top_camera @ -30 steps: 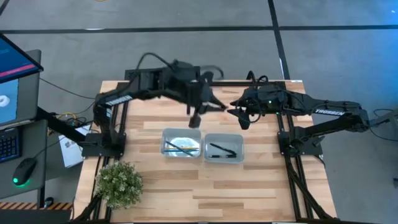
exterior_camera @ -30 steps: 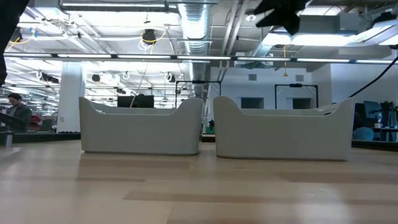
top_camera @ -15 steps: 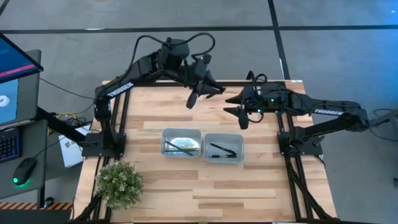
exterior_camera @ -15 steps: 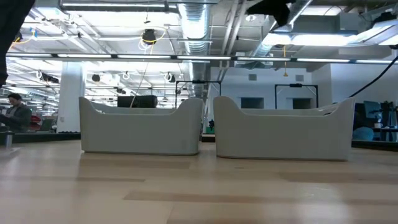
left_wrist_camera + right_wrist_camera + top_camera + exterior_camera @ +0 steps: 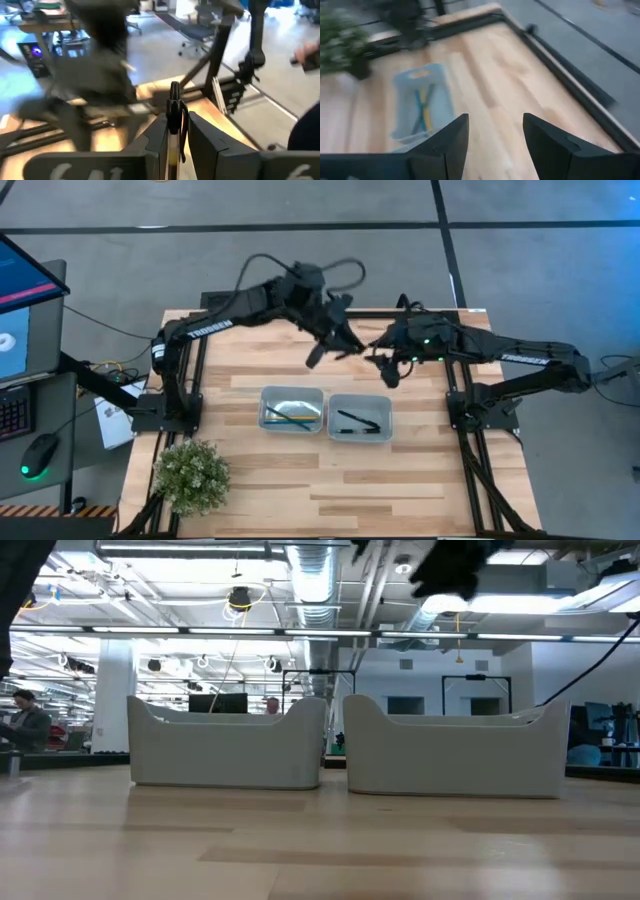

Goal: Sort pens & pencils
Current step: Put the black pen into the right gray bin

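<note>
Two grippers raised over the far half of the table (image 5: pixel 260 490), both trays nearer.
Left gripper (image 5: pixel 318 352) clenched on a black pen (image 5: pixel 173 107); right gripper (image 5: pixel 384 366) spread, holding nothing. Pencils (image 5: pixel 291 416) in left tray (image 5: pixel 291 394), pens (image 5: pixel 358 421) in right tray (image 5: pixel 358 399).

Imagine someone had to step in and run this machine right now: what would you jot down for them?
Left gripper: shut on a black pen, raised over the far middle of the table.
Right gripper: open and empty, raised beside the left one.
Left tray: holds the yellow and blue pencils.
Right tray: holds black pens.
Done so far: what is in the trays looks sorted, and no loose sticks are seen on the wood.
Left: the held pen probably belongs in the right tray.
</note>
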`<state>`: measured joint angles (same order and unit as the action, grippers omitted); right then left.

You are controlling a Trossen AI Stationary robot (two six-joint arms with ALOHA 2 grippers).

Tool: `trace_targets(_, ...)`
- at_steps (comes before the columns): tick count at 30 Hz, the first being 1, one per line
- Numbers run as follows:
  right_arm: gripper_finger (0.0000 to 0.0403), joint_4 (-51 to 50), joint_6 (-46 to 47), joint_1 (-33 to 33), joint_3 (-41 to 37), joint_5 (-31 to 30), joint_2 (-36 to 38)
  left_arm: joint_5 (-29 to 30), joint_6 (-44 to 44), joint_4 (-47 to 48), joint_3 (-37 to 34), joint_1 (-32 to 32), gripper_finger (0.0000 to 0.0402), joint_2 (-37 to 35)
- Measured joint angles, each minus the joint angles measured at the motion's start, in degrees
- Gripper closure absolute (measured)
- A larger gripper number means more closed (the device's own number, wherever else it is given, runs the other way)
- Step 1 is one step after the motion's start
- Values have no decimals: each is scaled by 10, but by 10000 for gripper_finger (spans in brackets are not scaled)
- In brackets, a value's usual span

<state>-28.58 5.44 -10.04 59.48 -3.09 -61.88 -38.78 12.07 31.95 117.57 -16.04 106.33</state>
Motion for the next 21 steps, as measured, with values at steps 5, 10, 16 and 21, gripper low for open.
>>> trace_targets(5,193,-63,40,-23,0,-66,56,-12,16,-62,-78,25,352,0)
trace_targets(10,193,-61,47,-48,0,-77,108,0,17,-128,-145,49,352,17)
trace_targets(16,193,-61,54,-63,0,-75,128,6,27,-131,-155,73,352,84)
trace_targets(21,193,-62,66,-74,0,-75,127,25,52,-127,-155,96,352,142)
